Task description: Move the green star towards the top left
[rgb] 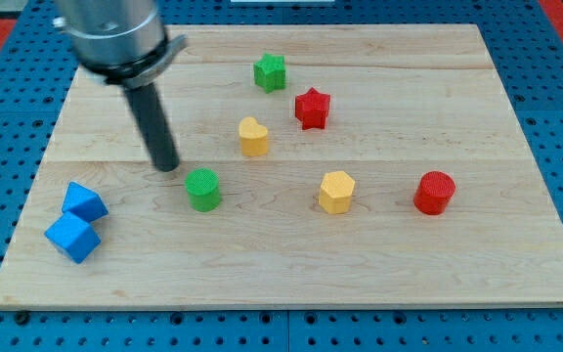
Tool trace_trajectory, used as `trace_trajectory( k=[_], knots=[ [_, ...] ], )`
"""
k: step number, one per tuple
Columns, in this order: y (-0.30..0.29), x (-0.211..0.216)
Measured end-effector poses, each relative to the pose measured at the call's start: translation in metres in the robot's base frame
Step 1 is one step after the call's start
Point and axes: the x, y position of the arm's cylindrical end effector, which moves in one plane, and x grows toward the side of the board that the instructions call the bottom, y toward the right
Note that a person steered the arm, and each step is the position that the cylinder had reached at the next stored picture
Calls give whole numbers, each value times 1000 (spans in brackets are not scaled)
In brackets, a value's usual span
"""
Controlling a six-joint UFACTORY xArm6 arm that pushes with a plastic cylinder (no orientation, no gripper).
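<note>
Eight little blocks sit on the wooden board (477,127). The green star (270,72) is near the view's top, a bit left of the middle, with the red star (312,108) just down and to its right. My tip (167,166) is well below the green star, close to the left of the green round block (202,189), not touching it. My arm ends in a plain rod, with no hand to spread or pinch. A blue triangle and a blue cube touch at the bottom left.
</note>
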Motion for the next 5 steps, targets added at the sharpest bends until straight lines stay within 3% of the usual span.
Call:
trace_trajectory(
  k=[1, 2, 3, 4, 5],
  knots=[
    [61, -20],
    [83, -20],
    [50, -34],
    [64, -92],
    [114, -109]
  ],
)
